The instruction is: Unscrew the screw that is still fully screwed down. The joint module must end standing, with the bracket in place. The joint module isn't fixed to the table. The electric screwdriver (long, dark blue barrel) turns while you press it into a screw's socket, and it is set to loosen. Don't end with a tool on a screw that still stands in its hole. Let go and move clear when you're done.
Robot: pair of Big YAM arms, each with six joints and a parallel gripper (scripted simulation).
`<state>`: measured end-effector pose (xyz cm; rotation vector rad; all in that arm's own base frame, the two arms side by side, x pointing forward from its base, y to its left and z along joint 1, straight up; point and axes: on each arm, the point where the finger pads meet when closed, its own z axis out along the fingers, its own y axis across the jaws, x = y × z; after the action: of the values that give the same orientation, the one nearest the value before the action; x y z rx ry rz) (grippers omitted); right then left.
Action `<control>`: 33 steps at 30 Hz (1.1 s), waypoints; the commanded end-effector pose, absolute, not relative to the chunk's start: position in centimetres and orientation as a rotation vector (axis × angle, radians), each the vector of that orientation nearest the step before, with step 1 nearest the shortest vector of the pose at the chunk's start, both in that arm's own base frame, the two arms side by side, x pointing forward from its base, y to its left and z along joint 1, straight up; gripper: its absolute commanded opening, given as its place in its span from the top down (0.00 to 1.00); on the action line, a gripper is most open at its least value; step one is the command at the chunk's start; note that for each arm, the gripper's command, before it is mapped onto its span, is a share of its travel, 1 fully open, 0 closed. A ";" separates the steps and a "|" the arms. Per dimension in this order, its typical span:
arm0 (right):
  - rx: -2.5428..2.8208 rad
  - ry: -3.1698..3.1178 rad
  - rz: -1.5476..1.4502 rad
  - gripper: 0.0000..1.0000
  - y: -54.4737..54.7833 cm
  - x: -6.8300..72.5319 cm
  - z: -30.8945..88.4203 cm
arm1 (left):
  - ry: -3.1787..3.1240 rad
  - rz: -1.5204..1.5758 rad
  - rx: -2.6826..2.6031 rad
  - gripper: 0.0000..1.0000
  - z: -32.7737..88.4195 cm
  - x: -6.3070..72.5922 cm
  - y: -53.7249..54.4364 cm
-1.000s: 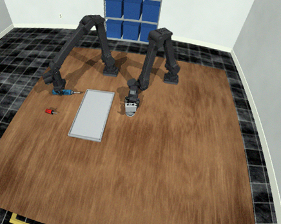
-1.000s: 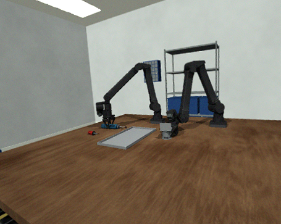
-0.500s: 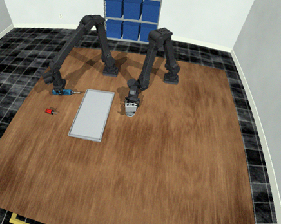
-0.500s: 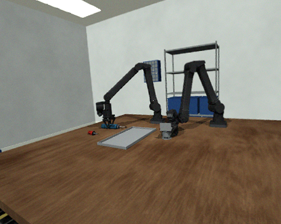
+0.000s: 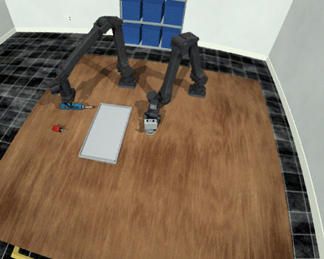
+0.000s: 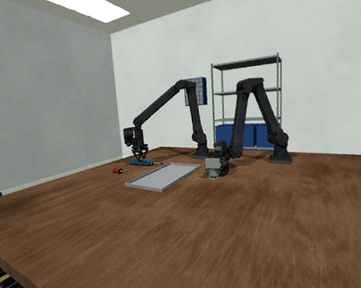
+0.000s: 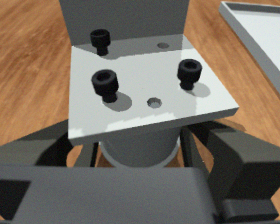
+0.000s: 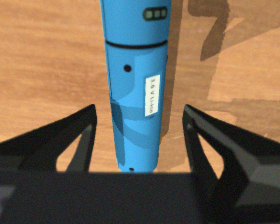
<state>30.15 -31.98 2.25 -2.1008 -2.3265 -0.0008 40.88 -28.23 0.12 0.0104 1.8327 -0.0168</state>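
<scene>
The joint module stands upright on the table, right of the grey tray. In the left wrist view its grey bracket plate carries three black screws and two empty holes. I cannot tell which screw sits lowest. My left gripper is closed around the module's round body under the plate. The blue electric screwdriver lies flat on the table. My right gripper is open astride its barrel, with gaps on both sides.
A shallow grey tray lies between the two arms. A small red tool lies in front of the screwdriver. A shelf with blue bins stands behind the table.
</scene>
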 end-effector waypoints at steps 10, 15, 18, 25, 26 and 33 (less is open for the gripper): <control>-2.151 -2.377 0.008 0.35 -34.0 31.9 7.5 | 1.814 -0.032 0.004 0.41 0.8 41.3 -28.8; -2.131 -2.354 0.003 0.35 -33.9 31.8 6.1 | 1.814 -0.032 0.004 0.41 0.8 41.3 -28.8; -2.135 -2.366 0.006 0.35 -33.9 31.8 7.0 | 1.814 -0.032 0.004 0.41 0.8 41.3 -28.8; -2.145 -2.377 0.008 0.35 -33.9 31.9 8.2 | 1.814 -0.032 0.004 0.41 0.8 41.3 -28.8; -2.141 -2.372 0.007 0.35 -33.9 31.9 8.0 | 1.814 -0.032 0.004 0.41 0.8 41.3 -28.8; -2.146 -2.378 0.008 0.35 -34.0 32.0 8.1 | 1.814 -0.032 0.004 0.41 0.8 41.3 -28.8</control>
<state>30.06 -31.88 5.34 -2.0966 -2.3218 -0.0016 40.88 -28.23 0.12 0.0104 1.8327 -0.0168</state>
